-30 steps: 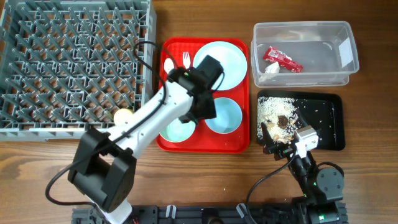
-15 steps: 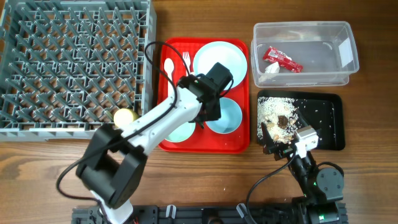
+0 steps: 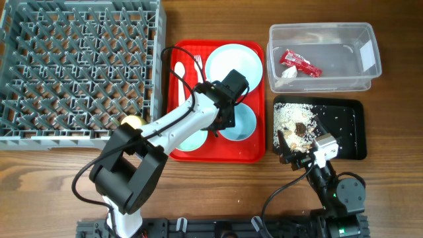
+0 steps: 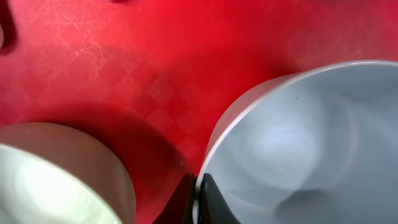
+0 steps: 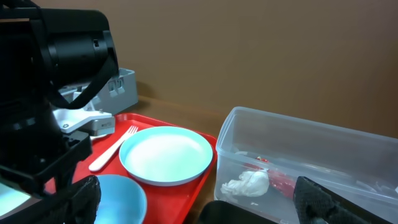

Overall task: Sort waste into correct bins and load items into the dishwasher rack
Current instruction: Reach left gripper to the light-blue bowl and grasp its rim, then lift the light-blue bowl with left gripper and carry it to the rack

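My left gripper is down on the red serving tray, shut on the left rim of the pale blue bowl. In the left wrist view one finger sits outside the bowl and one inside, with the rim pinched in the gripper. A second bowl lies just left of it, seen up close as a pale rim. The round plate, spoon and fork lie on the tray's far half. My right gripper rests open by the black tray.
The grey dishwasher rack fills the left, with a yellow cup at its near edge. The clear tub holds a red wrapper and a white scrap. Rice and brown bits lie in the black tray.
My left gripper came down and closed on the bowl's rim. The right arm has not moved.
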Controlling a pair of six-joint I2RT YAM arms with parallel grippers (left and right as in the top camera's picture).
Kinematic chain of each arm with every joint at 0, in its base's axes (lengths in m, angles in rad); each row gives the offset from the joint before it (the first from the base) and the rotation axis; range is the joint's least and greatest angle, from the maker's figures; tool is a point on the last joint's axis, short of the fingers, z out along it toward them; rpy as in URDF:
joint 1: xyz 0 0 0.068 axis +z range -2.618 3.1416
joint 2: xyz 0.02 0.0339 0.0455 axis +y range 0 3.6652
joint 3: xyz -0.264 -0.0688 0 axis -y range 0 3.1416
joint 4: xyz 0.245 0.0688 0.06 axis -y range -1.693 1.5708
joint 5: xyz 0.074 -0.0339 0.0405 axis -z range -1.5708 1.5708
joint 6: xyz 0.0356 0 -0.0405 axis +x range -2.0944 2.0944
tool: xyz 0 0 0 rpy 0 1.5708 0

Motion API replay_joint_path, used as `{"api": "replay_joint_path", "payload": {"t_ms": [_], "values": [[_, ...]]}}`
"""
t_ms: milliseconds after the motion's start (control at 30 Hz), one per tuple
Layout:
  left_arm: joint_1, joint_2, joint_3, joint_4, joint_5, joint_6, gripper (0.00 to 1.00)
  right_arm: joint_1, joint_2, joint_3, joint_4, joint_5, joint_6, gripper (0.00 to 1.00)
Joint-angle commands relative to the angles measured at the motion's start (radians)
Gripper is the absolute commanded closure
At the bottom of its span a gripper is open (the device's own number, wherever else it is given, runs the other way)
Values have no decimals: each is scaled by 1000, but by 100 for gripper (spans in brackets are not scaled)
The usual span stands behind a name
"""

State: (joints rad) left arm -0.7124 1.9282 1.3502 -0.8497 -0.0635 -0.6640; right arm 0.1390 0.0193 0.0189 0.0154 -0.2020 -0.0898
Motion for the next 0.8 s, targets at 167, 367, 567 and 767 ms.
{"api": "replay_joint_path", "payload": {"t_ms": [167, 367, 567, 767], "values": [[42, -177, 172, -232, -291, 84, 96, -6, -14, -14, 3, -15, 14, 0], [45, -267, 223, -293, -542, 154, 96, -6, -14, -14, 3, -16, 14, 0], [67, -270, 223, -329, -1065, 159, 96, -6, -14, -14, 3, -15, 14, 0], [129, -223, 223, -279, -1291, 159, 96, -6, -14, -14, 3, -15, 14, 0]]}}
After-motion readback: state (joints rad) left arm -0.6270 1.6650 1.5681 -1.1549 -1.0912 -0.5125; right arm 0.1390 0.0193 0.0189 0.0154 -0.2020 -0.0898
